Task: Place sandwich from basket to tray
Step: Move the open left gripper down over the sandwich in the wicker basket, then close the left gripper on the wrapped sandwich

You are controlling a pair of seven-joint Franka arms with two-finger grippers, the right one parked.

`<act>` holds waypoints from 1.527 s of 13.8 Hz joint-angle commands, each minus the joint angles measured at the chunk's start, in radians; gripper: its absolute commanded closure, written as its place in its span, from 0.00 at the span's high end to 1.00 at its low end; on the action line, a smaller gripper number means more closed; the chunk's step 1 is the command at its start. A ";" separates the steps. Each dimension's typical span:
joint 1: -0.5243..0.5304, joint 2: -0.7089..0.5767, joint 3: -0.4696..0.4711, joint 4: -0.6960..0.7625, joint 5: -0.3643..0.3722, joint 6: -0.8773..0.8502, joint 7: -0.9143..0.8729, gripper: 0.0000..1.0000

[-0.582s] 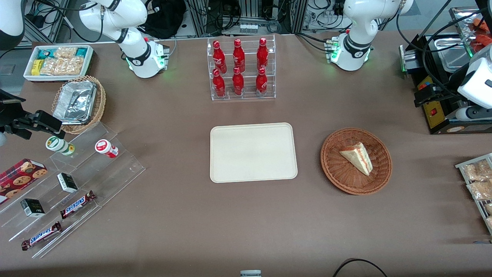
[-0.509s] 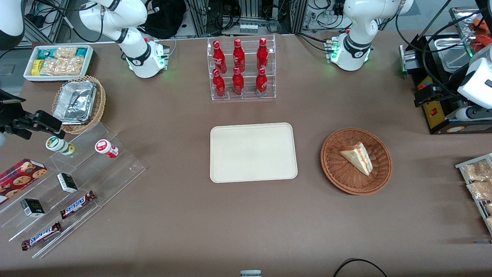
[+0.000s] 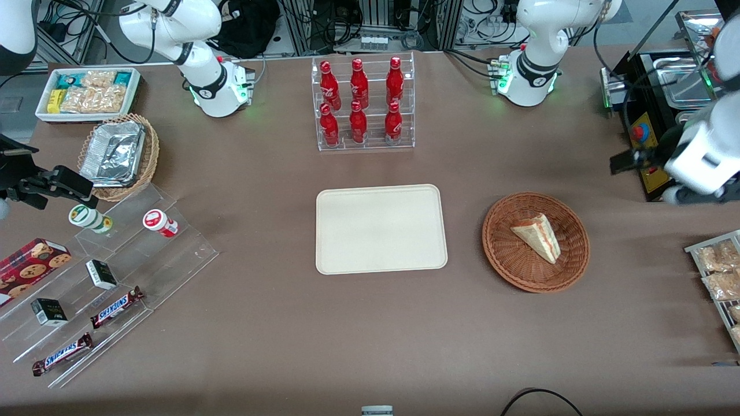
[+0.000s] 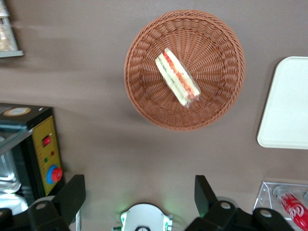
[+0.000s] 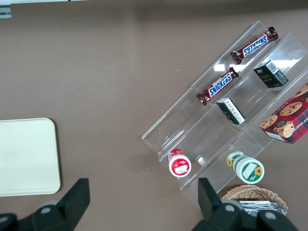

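A brown worktop point(image 3: 277, 323) carries a cream tray point(image 3: 381, 229) at its middle and, toward the working arm's end, a round reddish-brown wicker basket point(image 3: 509, 263). The sandwich point(image 3: 537, 236) lies in that basket, its red, orange and green filling edge showing. The left arm's end effector point(image 4: 138, 197) hangs high above bare worktop, well apart from the basket, its fingers point(image 4: 72, 195) spread wide and holding nothing.

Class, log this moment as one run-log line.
stage: approach | claw: open, high above table, nearer working arm's end than basket | sandwich: in basket, untouched | tray: bare
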 commanded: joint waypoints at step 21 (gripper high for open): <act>-0.084 0.070 -0.009 -0.680 -0.006 0.965 -0.847 1.00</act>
